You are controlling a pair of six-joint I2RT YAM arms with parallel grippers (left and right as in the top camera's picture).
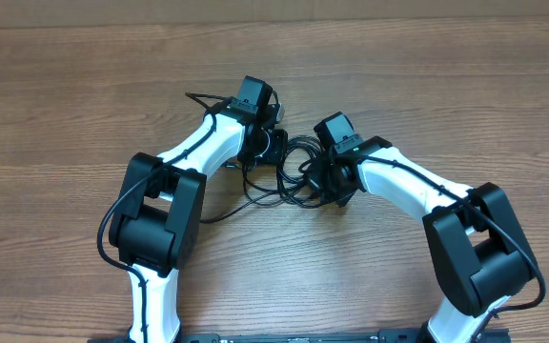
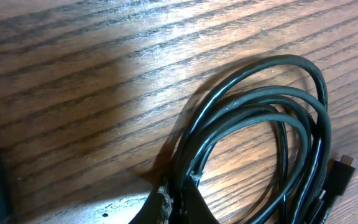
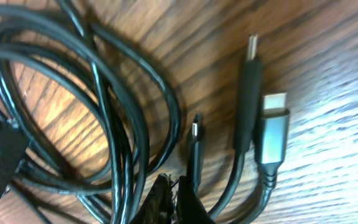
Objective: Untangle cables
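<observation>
The cables (image 1: 291, 176) lie as a black tangle of loops on the wooden table, between my two grippers. My left gripper (image 1: 271, 151) sits at the tangle's left edge. In the left wrist view its gripper (image 2: 179, 190) is shut, with looped cables (image 2: 260, 106) running down into the gap between its fingertips. My right gripper (image 1: 337, 186) is at the tangle's right edge. In the right wrist view that gripper (image 3: 176, 190) is shut, with cables (image 3: 104, 93) on its left. A small plug (image 3: 196, 132), a slim plug (image 3: 252, 50) and a silver-tipped plug (image 3: 273, 106) lie to its right.
The bare wooden table (image 1: 84, 105) stretches all round the tangle. One thin black strand (image 1: 219, 217) trails out toward the left arm's base. Another plug (image 2: 344, 167) lies at the right edge of the left wrist view. Both arm bases stand at the near edge.
</observation>
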